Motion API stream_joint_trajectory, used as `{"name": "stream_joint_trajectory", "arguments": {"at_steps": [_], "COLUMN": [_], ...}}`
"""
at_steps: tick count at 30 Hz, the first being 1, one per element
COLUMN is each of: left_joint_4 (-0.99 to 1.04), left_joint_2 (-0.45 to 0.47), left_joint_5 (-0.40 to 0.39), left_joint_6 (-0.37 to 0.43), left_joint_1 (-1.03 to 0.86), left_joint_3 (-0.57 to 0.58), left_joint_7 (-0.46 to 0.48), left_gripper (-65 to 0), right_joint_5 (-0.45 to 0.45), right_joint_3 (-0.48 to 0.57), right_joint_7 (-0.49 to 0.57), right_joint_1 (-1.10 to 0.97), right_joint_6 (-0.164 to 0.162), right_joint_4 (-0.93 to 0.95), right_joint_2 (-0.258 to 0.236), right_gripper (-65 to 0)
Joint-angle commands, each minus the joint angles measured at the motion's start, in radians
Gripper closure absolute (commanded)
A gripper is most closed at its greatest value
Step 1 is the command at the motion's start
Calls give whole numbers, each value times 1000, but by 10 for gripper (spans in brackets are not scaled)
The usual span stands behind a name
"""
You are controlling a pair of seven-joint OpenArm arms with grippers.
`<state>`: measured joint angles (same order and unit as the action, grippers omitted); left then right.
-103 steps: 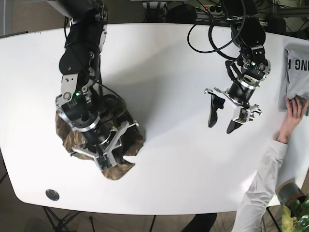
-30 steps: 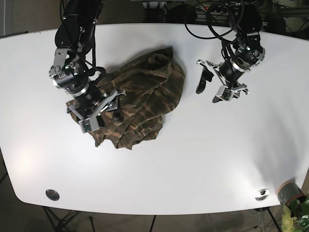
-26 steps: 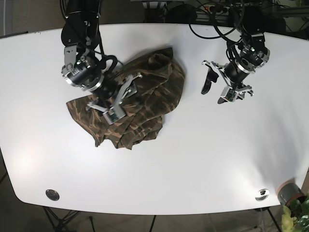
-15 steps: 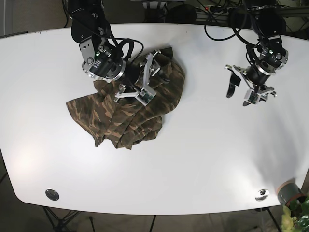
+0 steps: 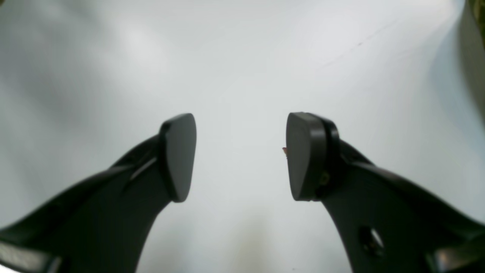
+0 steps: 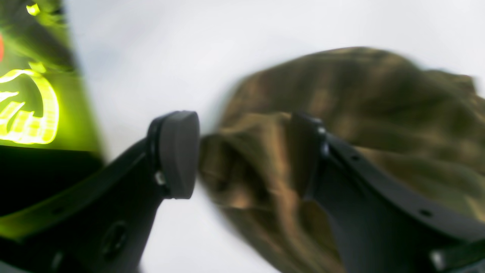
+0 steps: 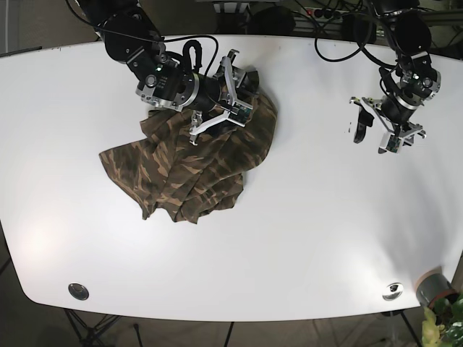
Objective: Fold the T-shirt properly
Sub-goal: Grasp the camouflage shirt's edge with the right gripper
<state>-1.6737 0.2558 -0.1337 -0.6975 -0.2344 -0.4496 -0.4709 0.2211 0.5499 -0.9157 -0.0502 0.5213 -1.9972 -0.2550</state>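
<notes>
1. A white surface (image 7: 304,231) fills the base view, with dark floor beyond its edges.
2. The camouflage T-shirt (image 7: 195,166) lies crumpled, not folded.
3. The right gripper (image 7: 221,97) hangs over the shirt's upper edge, its fingers (image 6: 178,153) spread, a bunched fold of cloth lying between them.
4. The left gripper (image 7: 382,134) is well apart from the shirt, its fingers (image 5: 180,155) spread over bare surface with nothing between them.
</notes>
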Motion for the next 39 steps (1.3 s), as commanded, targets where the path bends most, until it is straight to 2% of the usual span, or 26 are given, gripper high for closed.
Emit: {"name": "stream_joint_trajectory", "arguments": {"at_steps": [1, 4, 7, 16, 24, 35, 37, 39], "left_joint_4": [-15, -15, -15, -15, -15, -15, -15, -15], "left_joint_2": [15, 15, 15, 15, 14, 14, 14, 14], "left_joint_5": [-17, -17, -17, -17, -17, -17, -17, -17], "left_joint_6": [-1, -1, -1, -1, -1, -1, -1, -1], "left_joint_1": [7, 7, 8, 7, 5, 5, 5, 5], "left_joint_3": [-4, -2, -2, -2, -2, -2, -2, -2], "left_joint_7": [25, 25, 25, 25, 25, 25, 25, 25], "left_gripper": [-344, -344, -344, -344, -344, -344, -344, -344], "right_joint_5": [-84, -200, -271, -295, -432, -447, -447, -447], "right_joint_3": [34, 77, 117, 123, 94, 89, 89, 91], "right_joint_7": [37, 47, 59, 93, 165, 174, 174, 174], "right_joint_1": [6, 5, 2, 8, 6, 37, 37, 37], "right_joint_6": [3, 13, 15, 3, 4, 4, 4, 4], "right_joint_4": [-15, -14, -14, -3, 83, 138, 138, 143], "right_joint_2": [4, 7, 7, 0, 7, 7, 7, 9], "right_gripper": [-368, -369, -369, -365, -365, -363, -354, -303]}}
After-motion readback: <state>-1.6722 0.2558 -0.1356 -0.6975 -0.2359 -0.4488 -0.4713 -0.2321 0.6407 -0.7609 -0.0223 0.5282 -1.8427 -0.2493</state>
